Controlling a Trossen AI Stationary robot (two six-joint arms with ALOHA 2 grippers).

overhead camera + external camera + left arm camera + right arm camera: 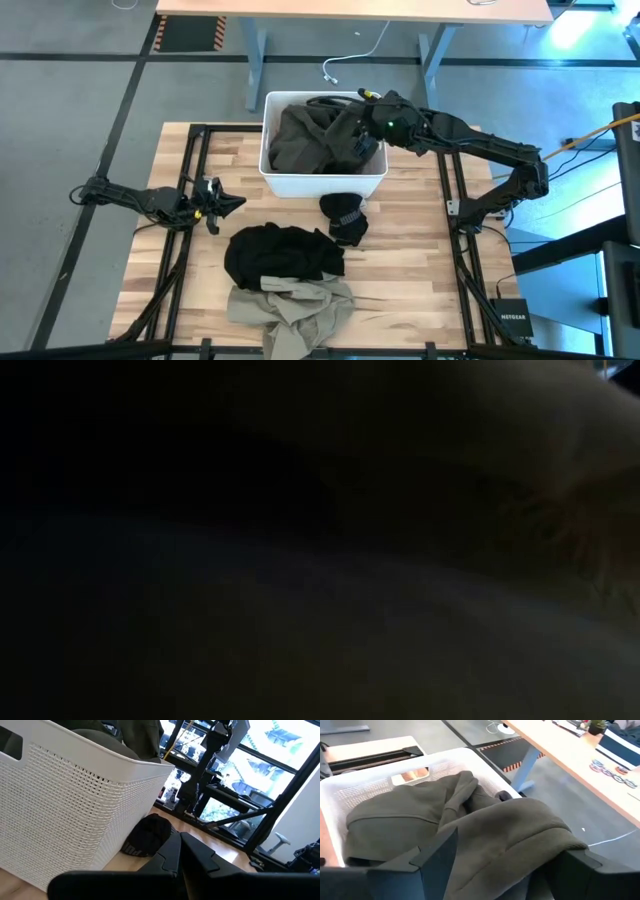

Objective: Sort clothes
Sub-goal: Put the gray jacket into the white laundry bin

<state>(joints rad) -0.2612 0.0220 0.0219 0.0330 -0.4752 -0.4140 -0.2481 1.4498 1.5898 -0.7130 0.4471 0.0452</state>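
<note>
A dark olive garment (315,135) lies heaped in the white bin (266,150) at the table's far middle. My right gripper (362,135) hangs over the bin's right part, partly open, with a hump of the olive garment (510,835) between its fingers. My left gripper (235,202) is shut and empty, low over the table left of the bin. A black garment (285,255) lies on the table, overlapping a khaki-beige one (290,308) at the near edge. A small black bundle (345,217) lies in front of the bin. The pink checked shirt is out of view. My right gripper comes at the olive garment from above and from the table's right side. Its open fingers (437,857) stand on either side of a raised fold of the cloth (520,845), which rests in the bin. I cannot tell whether the fingers touch it.
The bin's perforated wall (75,810) stands close in front of my left gripper (177,842), with the small black bundle (147,837) beside it. The low view is dark throughout. Bare wood shows at the table's left and right parts. A desk stands beyond the far edge.
</note>
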